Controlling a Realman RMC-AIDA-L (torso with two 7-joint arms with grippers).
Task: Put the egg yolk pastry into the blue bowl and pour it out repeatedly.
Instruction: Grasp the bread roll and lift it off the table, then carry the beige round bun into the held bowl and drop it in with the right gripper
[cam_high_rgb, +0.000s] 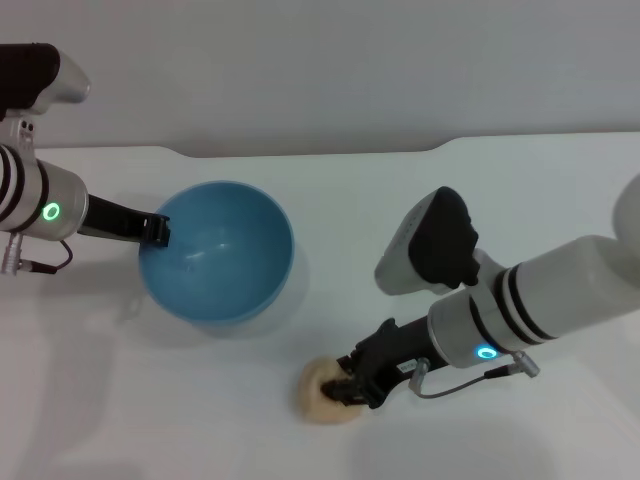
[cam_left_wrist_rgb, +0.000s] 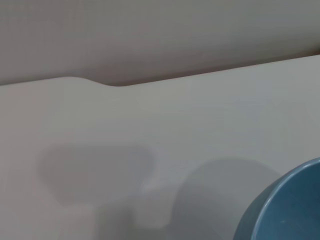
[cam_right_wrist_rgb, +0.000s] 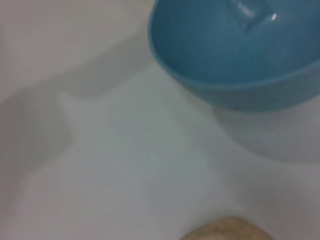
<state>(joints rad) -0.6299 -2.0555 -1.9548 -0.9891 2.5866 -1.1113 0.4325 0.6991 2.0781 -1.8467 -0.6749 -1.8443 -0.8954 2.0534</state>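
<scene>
On our left, the left pincer (cam_high_rgb: 155, 231) sits at the rim of the blue bowl (cam_high_rgb: 220, 255), clamped on that rim as far as the head view shows: one dark finger lies over the edge on the side nearest the arm. We judge this hold is there to keep the bowl steady for loading and ready for tipping later. The bowl leans a little, its opening turned up and toward the middle of the table (cam_high_rgb: 330, 200), which would suit a drop from the right. It is empty; its inside shows only glare. The left wrist view catches only a slice of bowl wall (cam_left_wrist_rgb: 287, 205) and bare table.

Middle ground: nothing lies between bowl and pastry but white table and soft shadows.

On our right, the egg yolk pastry (cam_high_rgb: 325, 392) rests on the table near the front edge, well apart from the bowl and in front of it. The right pincer (cam_high_rgb: 352, 388) is down at the pastry, its dark fingers set narrowly about the side nearest the arm; we read this as closing on it, though the grip may not be complete. The pastry does not look lifted. The right wrist view shows its pale top (cam_right_wrist_rgb: 225, 231) at the frame edge, with the bowl (cam_right_wrist_rgb: 235, 55) beyond, so the line of carry is plain.

Step in hand, by our judgement: the pick, before any pouring.
</scene>
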